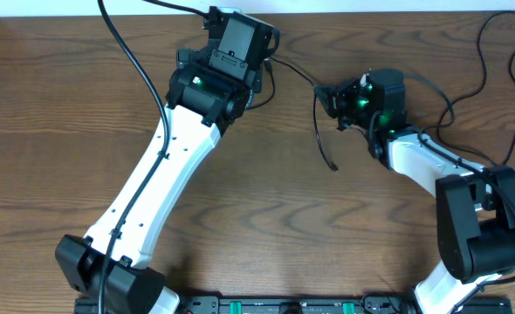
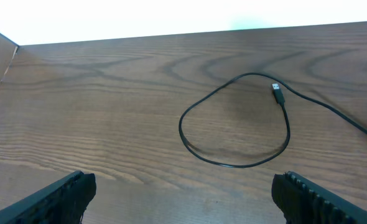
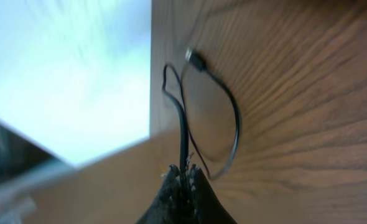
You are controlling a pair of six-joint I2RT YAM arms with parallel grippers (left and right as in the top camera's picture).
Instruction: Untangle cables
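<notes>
Drawing black cable (image 3: 182, 124) toward 3 o'clock is best done slowly; cable is pinched in closed right gripper (image 3: 185, 179). Loop (image 2: 233, 163) with plug (image 2: 277, 93) is laid near table (image 1: 266, 227) 12 o'clock edge, under left gripper (image 2: 183, 186), jaws spread wide, nothing held.

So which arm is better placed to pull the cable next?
Probably the right gripper: it is shut on the black cable. The left gripper hangs open above the loop, holding nothing.

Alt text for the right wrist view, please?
The right gripper is shut on a thin black cable, which runs up and away from it. Beyond, a cable loop ending in a small plug lies on the wooden table.
</notes>
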